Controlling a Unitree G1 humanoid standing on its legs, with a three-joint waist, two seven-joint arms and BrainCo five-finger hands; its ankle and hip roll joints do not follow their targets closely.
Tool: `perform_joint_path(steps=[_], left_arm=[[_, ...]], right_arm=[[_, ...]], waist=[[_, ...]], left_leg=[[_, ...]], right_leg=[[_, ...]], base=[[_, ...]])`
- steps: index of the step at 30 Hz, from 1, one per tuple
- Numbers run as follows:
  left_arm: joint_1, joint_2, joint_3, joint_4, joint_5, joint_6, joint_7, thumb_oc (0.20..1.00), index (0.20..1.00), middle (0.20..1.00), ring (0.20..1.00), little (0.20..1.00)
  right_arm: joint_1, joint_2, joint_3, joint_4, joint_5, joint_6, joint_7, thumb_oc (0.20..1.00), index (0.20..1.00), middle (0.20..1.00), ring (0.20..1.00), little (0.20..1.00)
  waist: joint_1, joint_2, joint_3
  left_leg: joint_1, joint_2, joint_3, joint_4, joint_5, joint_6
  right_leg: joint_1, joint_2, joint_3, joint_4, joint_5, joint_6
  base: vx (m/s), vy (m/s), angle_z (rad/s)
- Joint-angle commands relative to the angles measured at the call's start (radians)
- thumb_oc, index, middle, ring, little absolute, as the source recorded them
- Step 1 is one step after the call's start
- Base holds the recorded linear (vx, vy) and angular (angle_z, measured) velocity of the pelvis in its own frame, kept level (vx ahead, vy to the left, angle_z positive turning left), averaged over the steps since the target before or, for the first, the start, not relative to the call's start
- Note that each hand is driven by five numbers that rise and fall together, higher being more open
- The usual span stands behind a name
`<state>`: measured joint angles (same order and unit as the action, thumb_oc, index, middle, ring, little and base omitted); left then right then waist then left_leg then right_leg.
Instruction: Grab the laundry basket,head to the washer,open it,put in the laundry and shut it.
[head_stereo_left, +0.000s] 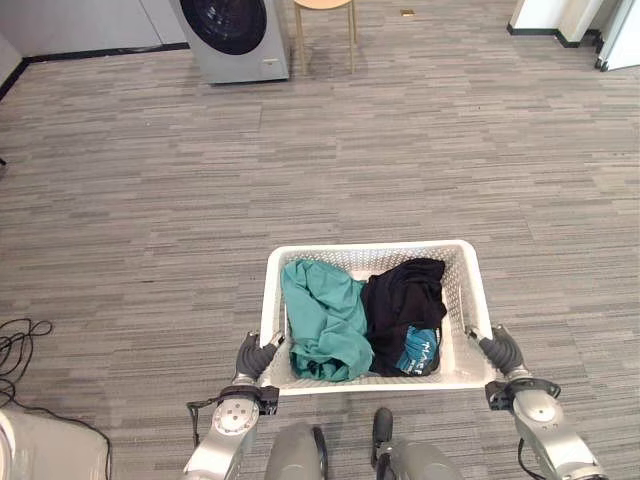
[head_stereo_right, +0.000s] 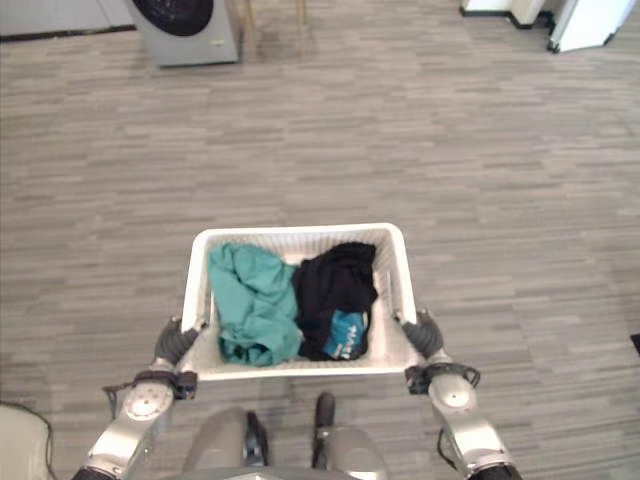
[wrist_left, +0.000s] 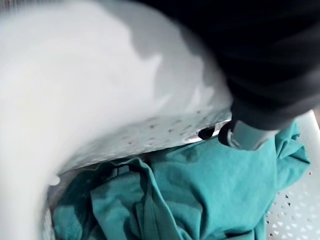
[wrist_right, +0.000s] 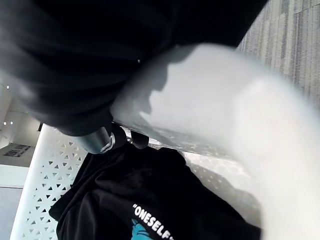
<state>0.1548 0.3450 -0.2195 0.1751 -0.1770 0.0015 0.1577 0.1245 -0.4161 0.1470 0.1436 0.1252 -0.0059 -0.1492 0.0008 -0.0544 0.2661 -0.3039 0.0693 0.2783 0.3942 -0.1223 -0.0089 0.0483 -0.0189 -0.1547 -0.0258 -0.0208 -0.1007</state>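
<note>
One basket (head_stereo_left: 463, 262), two garments (head_stereo_left: 325, 320), perhaps more.

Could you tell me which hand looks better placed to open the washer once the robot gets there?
Probably the left hand: the washer stands far ahead, left of the basket. Both it and the right hand hold the basket sides.

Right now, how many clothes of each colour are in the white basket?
Teal garment: 1
Black garment with a teal print: 1
Total: 2, both lying in the laundry basket, teal on the robot's left, black on its right.
</note>
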Motion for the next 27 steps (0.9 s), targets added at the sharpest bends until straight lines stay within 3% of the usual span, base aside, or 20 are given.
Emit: perform_joint_path(steps=[1, 2, 3, 4, 6, 10, 13, 14, 16, 18, 20, 21, 22, 23, 25, 27], left_arm=[[-0.017, -0.003, 0.034, -0.105, -0.08, -0.099, -0.075, 0.2, 0.2, 0.2, 0.2, 0.2], [-0.015, -0.008, 0.036, -0.108, -0.079, -0.099, -0.072, 0.2, 0.2, 0.2, 0.2, 0.2], [-0.018, -0.012, 0.034, -0.11, -0.075, -0.102, -0.075, 0.2, 0.2, 0.2, 0.2, 0.2], [-0.018, -0.012, 0.034, -0.11, -0.075, -0.102, -0.075, 0.2, 0.2, 0.2, 0.2, 0.2], [-0.016, -0.013, 0.036, -0.112, -0.071, -0.104, -0.078, 0.2, 0.2, 0.2, 0.2, 0.2], [-0.021, 0.005, 0.027, -0.118, -0.077, -0.103, -0.084, 0.2, 0.2, 0.2, 0.2, 0.2], [-0.04, 0.034, 0.022, -0.13, -0.074, -0.099, -0.083, 0.2, 0.2, 0.2, 0.2, 0.2], [-0.058, 0.046, 0.022, -0.127, -0.066, -0.096, -0.075, 0.2, 0.2, 0.2, 0.2, 0.2], [-0.061, 0.049, 0.025, -0.129, -0.067, -0.097, -0.074, 0.2, 0.2, 0.2, 0.2, 0.2], [-0.052, 0.05, 0.031, -0.141, -0.076, -0.1, -0.078, 0.2, 0.2, 0.2, 0.2, 0.2], [-0.047, 0.047, 0.033, -0.141, -0.081, -0.101, -0.077, 0.2, 0.2, 0.2, 0.2, 0.2], [-0.042, 0.042, 0.04, -0.135, -0.081, -0.102, -0.074, 0.2, 0.2, 0.2, 0.2, 0.2], [-0.041, 0.042, 0.039, -0.135, -0.081, -0.102, -0.074, 0.2, 0.2, 0.2, 0.2, 0.2], [-0.039, 0.037, 0.051, -0.129, -0.076, -0.105, -0.071, 0.2, 0.2, 0.2, 0.2, 0.2], [-0.039, 0.036, 0.058, -0.126, -0.072, -0.108, -0.068, 0.2, 0.2, 0.2, 0.2, 0.2], [-0.027, 0.026, 0.064, -0.12, -0.068, -0.114, -0.076, 0.2, 0.2, 0.2, 0.2, 0.2]], right_arm=[[-0.033, -0.015, -0.017, -0.117, 0.091, -0.119, 0.047, 0.2, 0.2, 0.2, 0.2, 0.2], [-0.034, -0.007, -0.015, -0.111, 0.092, -0.121, 0.046, 0.2, 0.2, 0.2, 0.2, 0.2], [-0.037, 0.002, -0.013, -0.112, 0.089, -0.123, 0.044, 0.2, 0.2, 0.2, 0.2, 0.2], [-0.037, 0.002, -0.013, -0.112, 0.089, -0.123, 0.044, 0.2, 0.2, 0.2, 0.2, 0.2], [-0.044, 0.011, -0.007, -0.106, 0.085, -0.125, 0.047, 0.2, 0.2, 0.2, 0.2, 0.2], [-0.048, 0.04, 0.003, -0.108, 0.082, -0.123, 0.061, 0.2, 0.2, 0.2, 0.2, 0.2], [-0.057, 0.053, 0.014, -0.11, 0.073, -0.122, 0.073, 0.2, 0.2, 0.2, 0.2, 0.2], [-0.063, 0.064, 0.024, -0.112, 0.073, -0.12, 0.081, 0.2, 0.2, 0.2, 0.2, 0.2], [-0.066, 0.065, 0.028, -0.114, 0.075, -0.118, 0.085, 0.2, 0.2, 0.2, 0.2, 0.2], [-0.072, 0.057, 0.032, -0.114, 0.086, -0.113, 0.088, 0.2, 0.2, 0.2, 0.2, 0.2], [-0.069, 0.055, 0.031, -0.114, 0.091, -0.113, 0.085, 0.2, 0.2, 0.2, 0.2, 0.2], [-0.07, 0.059, 0.028, -0.115, 0.099, -0.114, 0.08, 0.2, 0.2, 0.2, 0.2, 0.2], [-0.069, 0.059, 0.028, -0.115, 0.099, -0.114, 0.08, 0.2, 0.2, 0.2, 0.2, 0.2], [-0.069, 0.063, 0.025, -0.117, 0.101, -0.118, 0.079, 0.2, 0.2, 0.2, 0.2, 0.2], [-0.067, 0.065, 0.026, -0.115, 0.097, -0.119, 0.082, 0.2, 0.2, 0.2, 0.2, 0.2], [-0.052, 0.069, 0.024, -0.114, 0.097, -0.122, 0.093, 0.2, 0.2, 0.2, 0.2, 0.2]], waist=[[0.017, 0.049, -0.035], [0.029, 0.058, -0.032], [0.034, 0.063, -0.041], [0.035, 0.063, -0.04], [0.036, 0.067, -0.065], [0.049, 0.04, -0.097], [0.037, 0.031, -0.085], [0.021, 0.034, -0.072], [0.015, 0.037, -0.07], [0.001, 0.044, -0.067], [-0.006, 0.045, -0.061], [-0.014, 0.038, -0.057], [-0.016, 0.042, -0.053], [-0.022, 0.04, -0.049], [-0.028, 0.045, -0.045], [-0.034, 0.031, -0.066]], left_leg=[[0.099, 0.012, -0.011, -0.212, 0.16, -0.055], [0.086, 0.001, -0.031, -0.289, 0.21, -0.071], [0.08, 0.007, 0.006, -0.333, 0.241, -0.076], [0.082, 0.007, 0.007, -0.333, 0.241, -0.076], [0.103, 0.007, 0.005, -0.342, 0.224, -0.062], [0.118, -0.005, 0.009, -0.283, 0.167, -0.03], [0.17, -0.03, 0.008, -0.292, 0.121, 0.015], [0.224, -0.036, 0.012, -0.305, 0.093, 0.031], [0.246, -0.039, 0.013, -0.314, 0.083, 0.032], [0.302, -0.047, 0.005, -0.348, 0.065, 0.031], [0.326, -0.053, -0.004, -0.355, 0.053, 0.031], [0.359, -0.063, -0.015, -0.365, 0.034, 0.025], [0.366, -0.06, -0.018, -0.364, 0.028, 0.024], [0.394, -0.06, -0.029, -0.366, 0.011, 0.015], [0.42, -0.054, -0.044, -0.362, -0.009, 0.008], [0.448, -0.059, -0.071, -0.345, -0.039, -0.003]], right_leg=[[0.018, -0.039, -0.074, 0.04, -0.077, 0.158], [0.05, -0.028, -0.059, 0.037, -0.09, 0.16], [0.098, -0.021, -0.046, 0.024, -0.109, 0.165], [0.099, -0.022, -0.045, 0.024, -0.109, 0.165], [0.126, -0.027, -0.031, 0.019, -0.126, 0.175], [0.138, -0.076, -0.002, 0.074, -0.136, 0.201], [0.034, -0.1, 0.03, 0.317, -0.065, 0.254], [-0.064, -0.101, 0.039, 0.399, -0.045, 0.255], [-0.089, -0.1, 0.033, 0.385, -0.05, 0.248], [-0.15, -0.072, 0.014, 0.284, -0.051, 0.224], [-0.161, -0.066, 0.008, 0.24, -0.041, 0.224], [-0.205, -0.07, -0.002, 0.139, 0.005, 0.23], [-0.195, -0.067, -0.006, 0.135, 0.003, 0.231], [-0.241, -0.085, -0.027, 0.073, 0.038, 0.244], [-0.253, -0.089, -0.029, 0.057, 0.048, 0.252], [-0.238, -0.108, -0.01, 0.056, 0.084, 0.246]], base=[[0.47, 0.073, -0.43], [0.71, 0.167, -0.56], [0.5, 0.139, -0.69], [0.41, 0.15, -0.73], [0.28, 0.135, -0.72], [0.33, 0.196, -0.41], [0.24, 0.2, -0.37], [0.24, 0.16, 0.2], [0.17, 0.075, 0.26], [0.29, 0.013, 0.19], [0.28, -0.044, 0.11], [0.21, -0.061, 0.16], [0.4, -0.157, 0.36], [0.36, -0.155, 0.54], [0.35, -0.171, 0.52], [0.33, -0.214, 0.4]])
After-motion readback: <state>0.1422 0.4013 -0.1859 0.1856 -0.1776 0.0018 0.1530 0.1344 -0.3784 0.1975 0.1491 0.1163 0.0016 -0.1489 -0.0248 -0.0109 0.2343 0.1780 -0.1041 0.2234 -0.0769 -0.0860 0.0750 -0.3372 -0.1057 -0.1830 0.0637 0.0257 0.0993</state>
